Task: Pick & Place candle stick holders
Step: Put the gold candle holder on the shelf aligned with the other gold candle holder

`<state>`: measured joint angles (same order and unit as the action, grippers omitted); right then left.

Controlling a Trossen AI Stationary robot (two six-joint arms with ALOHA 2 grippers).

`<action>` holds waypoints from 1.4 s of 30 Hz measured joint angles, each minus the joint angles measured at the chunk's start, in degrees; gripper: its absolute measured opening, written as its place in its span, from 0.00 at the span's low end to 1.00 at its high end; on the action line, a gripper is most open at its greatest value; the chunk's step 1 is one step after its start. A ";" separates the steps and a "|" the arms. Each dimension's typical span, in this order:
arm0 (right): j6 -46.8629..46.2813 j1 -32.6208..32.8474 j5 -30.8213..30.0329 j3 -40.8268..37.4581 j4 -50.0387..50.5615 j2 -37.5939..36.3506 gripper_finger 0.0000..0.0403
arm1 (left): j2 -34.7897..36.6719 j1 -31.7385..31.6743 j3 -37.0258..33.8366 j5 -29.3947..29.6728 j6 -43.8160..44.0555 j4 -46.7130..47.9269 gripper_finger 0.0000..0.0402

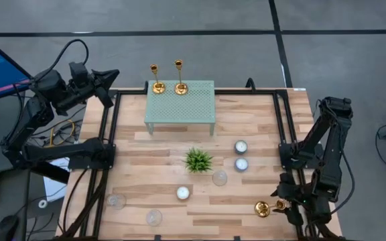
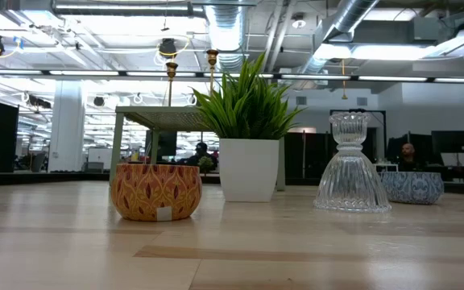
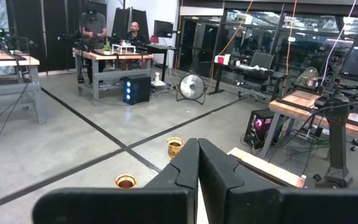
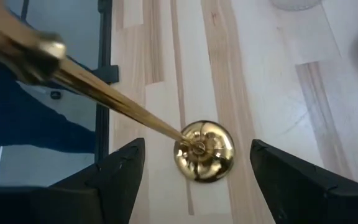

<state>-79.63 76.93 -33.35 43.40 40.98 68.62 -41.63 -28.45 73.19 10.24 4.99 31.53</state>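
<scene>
Two gold candle stick holders point(image 1: 157, 80) point(image 1: 180, 78) stand upright on their round bases at the far edge of a green perforated stand point(image 1: 179, 106); their top cups point(image 3: 175, 146) also show in the left wrist view. A third gold holder point(image 1: 263, 209) stands by its round base point(image 4: 204, 151) on the table's near right corner. My right gripper point(image 4: 194, 180) is open and slants down over this holder, one finger on either side of the base with a gap to each. My left gripper point(image 3: 197, 163) is shut and held level, high beyond the table's far left corner point(image 1: 112, 75).
A small potted plant point(image 1: 198, 160) stands mid-table. White tealights point(image 1: 240, 146) point(image 1: 241, 163) point(image 1: 183, 193) and clear glass cups point(image 1: 220, 178) point(image 1: 116, 200) point(image 1: 154, 217) are scattered over the near half. Black frame rails point(image 1: 281, 127) run along both sides of the table.
</scene>
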 joint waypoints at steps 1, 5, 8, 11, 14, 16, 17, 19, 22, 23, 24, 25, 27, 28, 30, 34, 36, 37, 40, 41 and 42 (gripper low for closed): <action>0.04 0.00 -0.27 0.00 -0.21 0.00 0.70 | 0.00 -0.02 0.00 0.02 0.00 -0.06 0.02; 0.47 0.00 -2.14 0.02 -1.12 0.00 0.70 | 0.00 0.00 0.00 0.01 0.02 -0.12 0.02; 0.54 0.00 -3.57 0.02 -1.26 0.00 0.70 | 0.00 0.00 0.00 0.00 0.02 -0.13 0.02; 0.54 0.00 -4.35 0.02 -1.36 0.00 0.70 | 0.00 0.00 0.00 0.00 0.02 -0.17 0.02; 0.67 0.00 -4.57 0.02 -1.37 0.00 0.68 | 0.00 -0.01 0.00 0.01 0.02 -0.32 0.02; 1.04 0.00 -5.01 0.02 -1.60 0.00 0.64 | 0.00 0.00 0.00 0.01 0.01 -0.32 0.02; 1.84 0.00 -5.35 0.02 -2.10 0.00 0.61 | 0.00 -0.01 0.00 0.02 0.02 -0.32 0.02; 3.62 0.00 -5.70 0.02 -3.19 0.00 0.54 | 0.00 0.00 0.00 0.02 0.02 -0.34 0.02; 5.02 0.00 -5.72 0.02 -3.88 -0.02 0.41 | 0.00 -0.01 0.00 0.01 0.02 -0.32 0.02; 5.00 0.00 -5.72 0.04 -3.97 -0.02 0.36 | 0.00 -0.01 0.00 0.01 0.01 -0.32 0.02; 5.01 0.00 -5.72 0.04 -3.94 -0.04 0.32 | 0.00 -0.01 0.00 0.01 0.02 -0.32 0.02; 5.00 0.00 -5.72 0.04 -3.94 -0.04 0.27 | 0.00 0.00 0.00 0.01 0.01 -0.32 0.02; 5.02 -0.02 -5.68 0.04 -3.81 -0.04 0.18 | 0.00 0.00 0.00 0.02 0.00 -0.32 0.02; 5.00 -0.02 -5.70 0.04 -3.75 -0.04 0.14 | 0.00 -0.02 0.00 0.00 0.00 -0.32 0.02; 5.00 -0.20 -5.73 0.04 -3.78 -0.04 0.06 | 0.00 0.00 0.01 0.00 0.00 -0.32 0.02; 4.78 -1.03 -8.36 0.04 -3.77 -0.02 0.03 | 0.00 -0.01 0.00 0.00 0.00 -0.32 0.02; 5.00 -1.44 -8.92 0.04 -3.45 -0.02 0.07 | 0.00 0.00 0.00 0.00 0.00 -0.32 0.02; 5.47 -1.61 -8.85 0.04 -3.27 0.00 0.08 | 0.00 0.00 0.00 0.00 0.00 -0.32 0.02; 5.86 -1.59 -8.53 0.04 -1.94 0.00 0.13 | 0.00 -0.02 0.00 0.00 0.00 -0.32 0.02; 5.61 -1.48 -8.36 0.04 -1.51 0.00 0.15 | 0.00 0.00 0.00 0.00 0.00 -0.32 0.02; 5.26 -1.31 -7.92 0.04 -1.25 0.00 0.16 | 0.00 -0.02 0.00 0.00 0.00 -0.32 0.02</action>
<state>-74.37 75.62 -41.27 43.44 39.73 68.62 -41.63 -28.47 73.19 10.24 4.99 31.20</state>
